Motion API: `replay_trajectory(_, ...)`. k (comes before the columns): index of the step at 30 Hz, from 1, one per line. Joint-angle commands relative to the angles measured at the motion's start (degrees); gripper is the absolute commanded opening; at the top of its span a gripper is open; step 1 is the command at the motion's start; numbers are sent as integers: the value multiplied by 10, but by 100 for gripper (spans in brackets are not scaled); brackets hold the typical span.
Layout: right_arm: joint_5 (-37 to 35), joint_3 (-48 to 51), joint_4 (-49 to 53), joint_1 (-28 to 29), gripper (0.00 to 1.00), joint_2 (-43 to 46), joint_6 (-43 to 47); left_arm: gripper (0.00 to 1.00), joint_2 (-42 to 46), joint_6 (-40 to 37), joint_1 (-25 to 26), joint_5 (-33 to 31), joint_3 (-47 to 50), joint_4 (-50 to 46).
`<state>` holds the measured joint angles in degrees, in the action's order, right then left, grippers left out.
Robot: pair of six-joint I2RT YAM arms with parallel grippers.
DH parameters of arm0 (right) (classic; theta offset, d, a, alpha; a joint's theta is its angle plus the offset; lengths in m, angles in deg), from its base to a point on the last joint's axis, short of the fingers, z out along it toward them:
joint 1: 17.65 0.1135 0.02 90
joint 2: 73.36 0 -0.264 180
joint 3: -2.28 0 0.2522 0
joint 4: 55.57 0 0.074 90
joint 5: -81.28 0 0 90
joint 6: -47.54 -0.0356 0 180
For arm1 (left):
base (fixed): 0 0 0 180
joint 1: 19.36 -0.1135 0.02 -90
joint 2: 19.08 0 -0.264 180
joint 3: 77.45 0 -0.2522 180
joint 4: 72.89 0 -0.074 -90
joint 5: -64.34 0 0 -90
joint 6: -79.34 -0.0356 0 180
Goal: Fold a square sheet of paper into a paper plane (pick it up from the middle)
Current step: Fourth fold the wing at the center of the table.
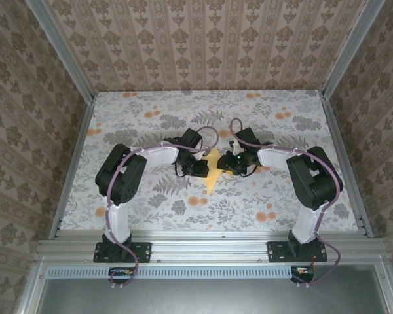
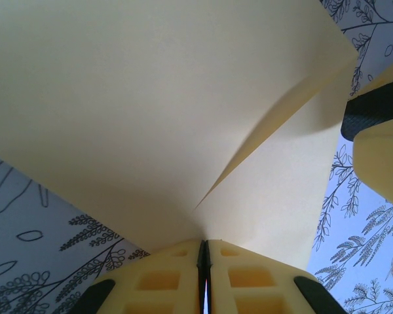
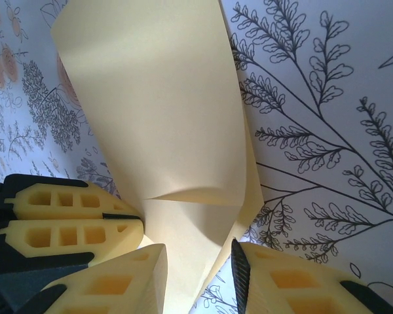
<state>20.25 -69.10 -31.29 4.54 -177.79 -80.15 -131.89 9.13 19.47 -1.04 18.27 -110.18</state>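
L hand (image 2: 204,278) pinches creased, part-folded yellow paper (image 2: 150,111) w/ pointed end.

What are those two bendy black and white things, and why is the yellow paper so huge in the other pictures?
They are two robot arms bolted to the near edge of a table covered with a flowery cloth. One picture looks down from above. The other two come from little cameras on each arm's wrist, very close to the paper, so it looks huge.

Between the arms is a thin yellow-orange sheet of paper, partly folded, with a crease in it.

Each arm ends in a two-fingered hand. The left hand has its pale yellow fingers pressed together, pinching the paper's edge. The right hand has its fingers on either side of the paper, with a gap between them. In its picture you can also spot the left hand beside the sheet.
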Motion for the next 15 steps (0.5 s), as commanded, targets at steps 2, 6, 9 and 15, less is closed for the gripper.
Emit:
replay_trajectory(2,7,-15,6,0,35,-14,-2,11,-31,-13,-4,-19,15,-11)
replay_trajectory(6,20,-16,-16,1,35,-14,-9,11,-33,-14,-4,-18,14,-12)
replay_trajectory(9,21,-25,-9,2,34,-20,-6,12,-33,-13,-5,-17,12,-13)
replay_trajectory(15,30,-21,-22,1,30,-19,-12,11,-32,-12,-5,-19,13,-12)
